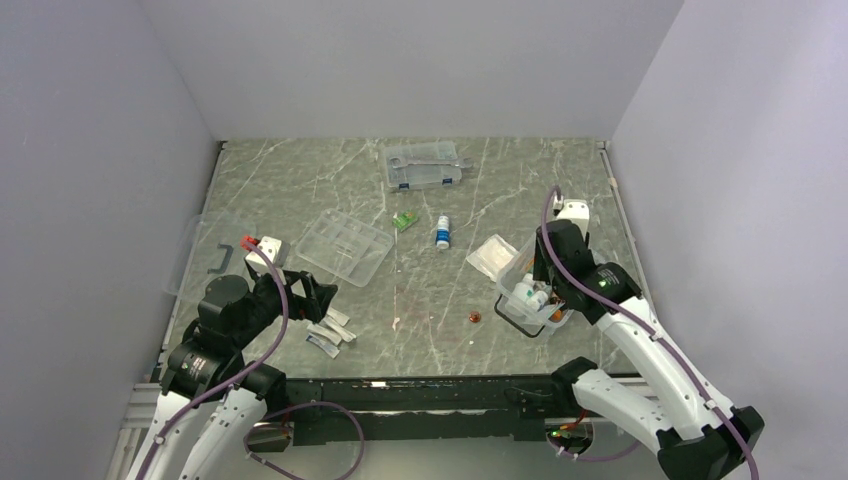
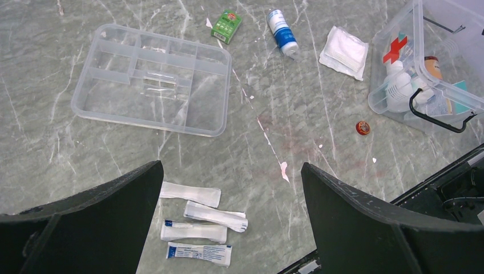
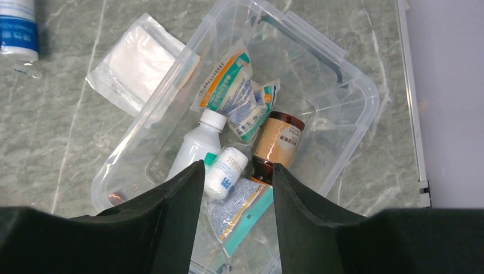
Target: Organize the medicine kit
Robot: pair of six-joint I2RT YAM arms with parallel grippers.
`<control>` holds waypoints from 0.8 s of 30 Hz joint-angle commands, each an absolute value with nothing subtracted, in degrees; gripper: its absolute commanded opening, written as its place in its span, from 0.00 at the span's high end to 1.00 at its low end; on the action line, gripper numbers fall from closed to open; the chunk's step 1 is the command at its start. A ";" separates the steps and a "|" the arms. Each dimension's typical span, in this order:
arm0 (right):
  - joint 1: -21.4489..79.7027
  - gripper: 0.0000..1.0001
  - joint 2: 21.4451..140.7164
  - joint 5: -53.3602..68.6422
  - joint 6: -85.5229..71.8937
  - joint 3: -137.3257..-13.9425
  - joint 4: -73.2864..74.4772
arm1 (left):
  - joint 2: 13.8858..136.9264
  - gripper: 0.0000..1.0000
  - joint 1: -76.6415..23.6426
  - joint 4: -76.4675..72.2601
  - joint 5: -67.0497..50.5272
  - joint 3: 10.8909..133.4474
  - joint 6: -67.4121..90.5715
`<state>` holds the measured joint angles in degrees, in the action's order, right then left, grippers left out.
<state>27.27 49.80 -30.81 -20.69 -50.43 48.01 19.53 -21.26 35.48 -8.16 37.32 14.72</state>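
My right gripper [image 3: 237, 166] hangs half open over the clear box [image 3: 354, 131] at the right side of the worktop [image 3: 51, 148]. It grips nothing, and a small white bottle [image 3: 226, 171] lies loose just below its fingers, beside a taller white bottle [image 3: 197, 145], a brown jar [image 3: 278, 140] and packets [image 3: 234, 94]. My left gripper [image 2: 231, 168] stands wide open with nothing in it above four paper sachets [image 2: 197, 231]; farther out lie the divided tray [image 2: 151, 80], a green carton [image 2: 226, 25] and a blue-labelled bottle [image 2: 282, 31].
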 commanded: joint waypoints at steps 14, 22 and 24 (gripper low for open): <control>27.43 0.41 54.59 -23.84 -22.41 -56.19 40.01 | 19.86 0.01 -21.53 35.51 -8.95 39.46 15.25; 26.09 0.31 60.08 -24.04 -29.61 -53.43 35.23 | 19.61 0.01 -21.53 35.60 -8.60 39.46 15.34; 25.14 0.30 61.63 -23.33 -31.30 -52.67 33.98 | 19.45 0.01 -21.52 35.60 -8.55 39.46 15.30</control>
<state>26.55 59.88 -24.58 -26.46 -53.87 38.94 19.70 -21.26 35.48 -8.16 37.32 14.72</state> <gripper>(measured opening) 0.692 0.987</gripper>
